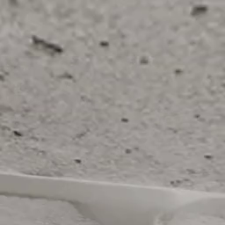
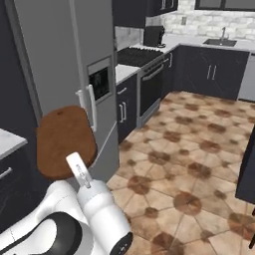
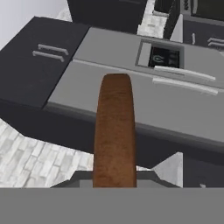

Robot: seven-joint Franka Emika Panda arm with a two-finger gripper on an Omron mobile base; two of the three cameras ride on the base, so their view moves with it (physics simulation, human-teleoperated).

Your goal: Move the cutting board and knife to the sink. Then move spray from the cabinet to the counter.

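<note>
Cutting board was raised beside the grey fridge in the right base view, open tiled floor stretching toward the far sink. In the hand view, the gripper clamped the board's edge.

I saw the marble bench running along the far wall with the black sink set into it and a dark coffee machine standing on its left end. Another stretch of bench lay beside the stove. The tiled floor carried nothing.
</note>
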